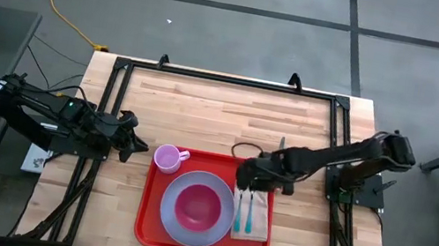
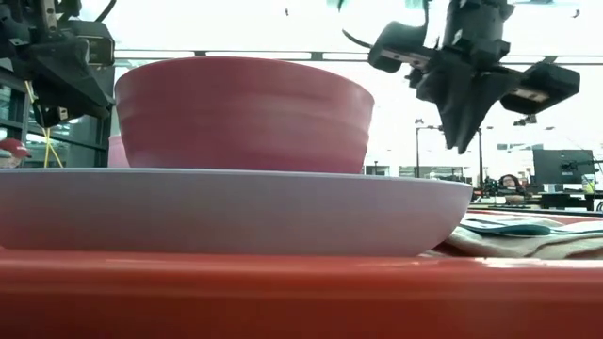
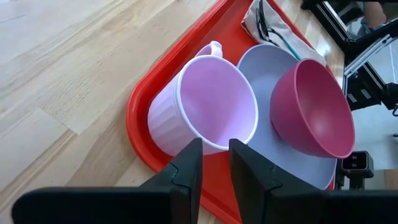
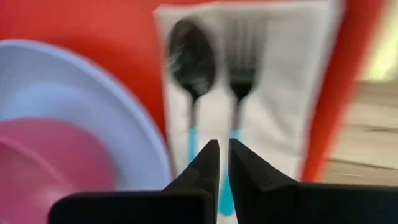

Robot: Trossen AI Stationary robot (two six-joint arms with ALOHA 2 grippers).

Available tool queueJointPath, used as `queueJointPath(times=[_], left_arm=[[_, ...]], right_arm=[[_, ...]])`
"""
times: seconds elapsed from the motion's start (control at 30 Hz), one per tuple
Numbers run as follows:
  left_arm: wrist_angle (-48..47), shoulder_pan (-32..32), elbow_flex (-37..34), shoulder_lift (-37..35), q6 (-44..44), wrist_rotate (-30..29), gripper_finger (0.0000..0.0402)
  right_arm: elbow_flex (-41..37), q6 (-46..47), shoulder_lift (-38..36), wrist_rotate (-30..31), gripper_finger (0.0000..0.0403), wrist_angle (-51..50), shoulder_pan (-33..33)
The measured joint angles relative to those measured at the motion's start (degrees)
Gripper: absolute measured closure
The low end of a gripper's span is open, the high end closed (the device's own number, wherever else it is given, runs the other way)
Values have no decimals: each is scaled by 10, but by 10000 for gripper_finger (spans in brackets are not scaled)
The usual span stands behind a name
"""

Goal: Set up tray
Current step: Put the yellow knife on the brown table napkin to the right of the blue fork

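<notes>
Grey concrete floor surrounds a pale wooden desk in the high view. On the desk's near half lies the red tray. It carries a lavender plate with a dark pink bowl in it, a pale pink cup at its far left corner, and a tan napkin along its right side bearing a spoon and a fork with teal handles. The left tool sits just left of the cup, over the desk. The right tool hangs over the tray's far right part, above the napkin's far end.

Low view: the tray's rim fills the foreground, the plate and bowl stacked on it, the napkin at the right. The right tool hangs above the napkin, fingers pressed together to a point, holding nothing. The left tool is only partly seen at the far left.

Left wrist view: the left tool points at the cup, which stands in the tray's corner beside the plate and bowl. Its fingers stand a narrow gap apart, empty, close to the cup's rim.

Right wrist view: the right tool is all but closed and empty, above the spoon and fork lying side by side on the napkin, with the tray around them.
</notes>
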Motion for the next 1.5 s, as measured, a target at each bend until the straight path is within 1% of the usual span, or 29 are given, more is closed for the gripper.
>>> queueJointPath(times=[0.13,0.2,0.4,0.57,0.8,0.9,1.03,1.27,1.4,1.5], left_arm=[[1,0,0,0,0,0,291],[1,0,0,0,0,0,291],[1,0,0,0,0,0,291],[1,0,0,0,0,0,291],[1,0,0,0,0,0,291],[1,0,0,0,0,0,291],[2,0,0,0,10,0,291],[16,0,0,0,94,-3,291],[48,0,0,-4,135,-28,291],[73,0,0,-18,160,-29,291]], right_arm=[[0,-8,-32,23,400,-78,-15],[0,-29,-47,39,402,-106,-24],[0,-92,-72,113,398,-154,-54],[-1,-142,-71,103,396,-191,-95],[-27,-204,-70,76,388,-192,-144],[-39,-218,-70,73,373,-193,-153],[-51,-221,-70,68,339,-187,-162],[-61,-227,-70,69,283,-177,-168],[-61,-228,-70,88,267,-177,-168],[-61,-237,-70,92,259,-177,-168]])
